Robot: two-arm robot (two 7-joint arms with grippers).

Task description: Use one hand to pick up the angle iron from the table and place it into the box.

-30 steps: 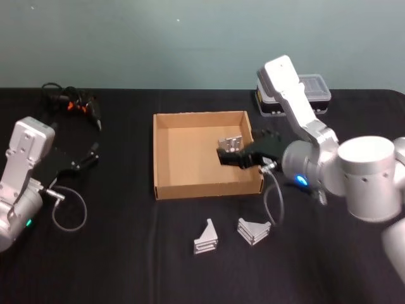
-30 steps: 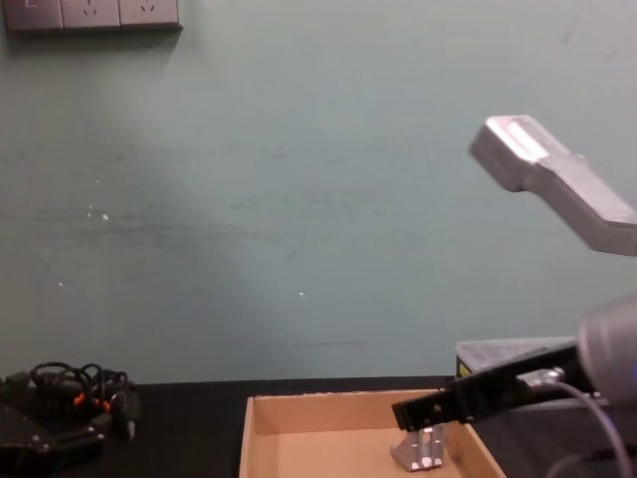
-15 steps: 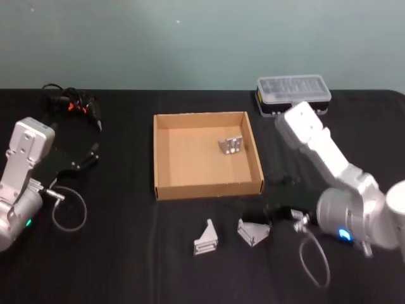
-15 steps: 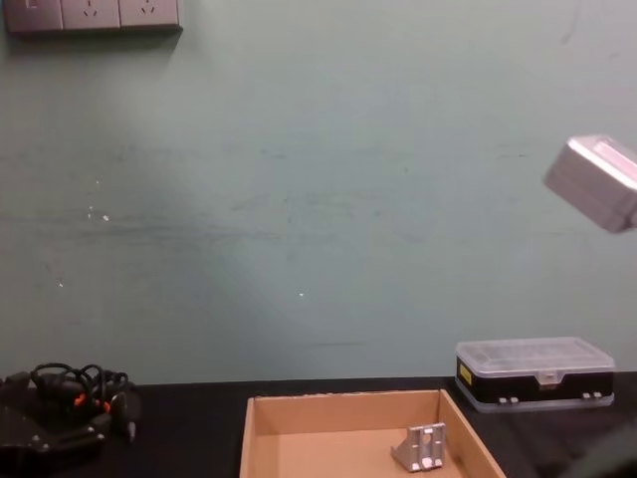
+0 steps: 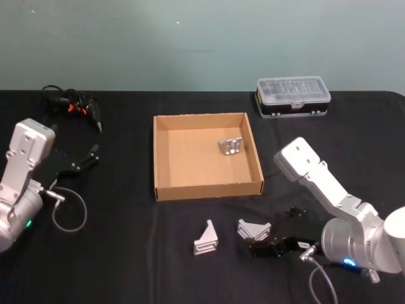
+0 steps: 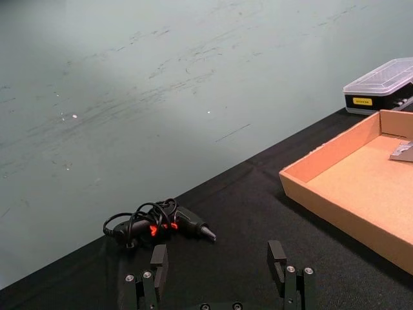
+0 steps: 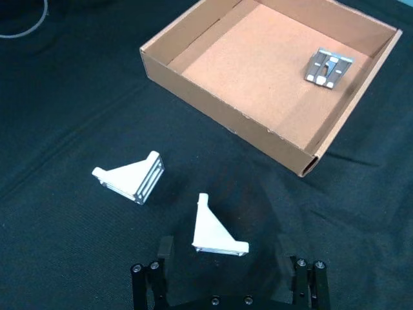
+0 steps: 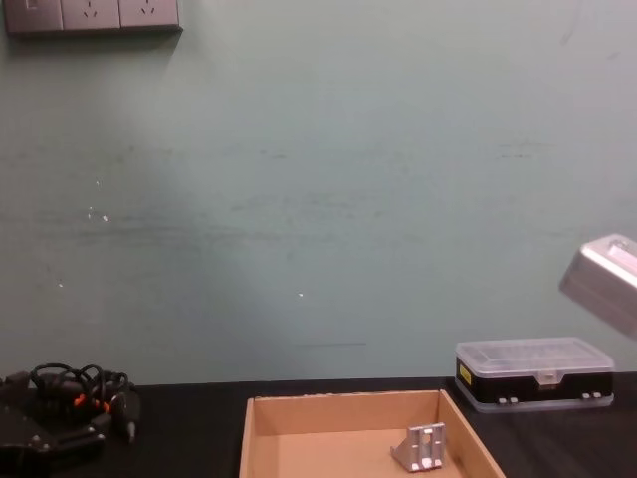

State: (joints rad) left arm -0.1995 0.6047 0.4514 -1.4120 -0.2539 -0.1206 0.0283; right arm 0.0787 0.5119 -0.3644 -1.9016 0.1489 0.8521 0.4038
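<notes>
One metal angle iron [image 5: 230,146] [image 8: 423,448] lies inside the tan box [image 5: 207,188] near its far right wall. On the black table [image 5: 126,253] in front of the box lie two more: one angle iron [image 5: 205,239] [image 7: 132,177] and, to its right, another angle iron [image 5: 253,230] [image 7: 216,229]. My right gripper [image 5: 262,240] [image 7: 232,276] is open, low over the table, with that right-hand angle iron just ahead of its spread fingers [image 7: 161,271]. My left gripper [image 5: 88,157] [image 6: 218,261] is open and parked at the far left.
A clear-lidded plastic case [image 5: 293,95] [image 8: 532,373] stands at the back right. A tangle of black cable with a tool [image 5: 73,104] [image 6: 158,223] lies at the back left. The box's front wall [image 7: 226,116] rises just beyond the two loose irons.
My right arm left the box, where one angle iron stayed, and swung back and down to the table. Its gripper now sits just behind the right-hand loose iron. The left arm is unchanged.
</notes>
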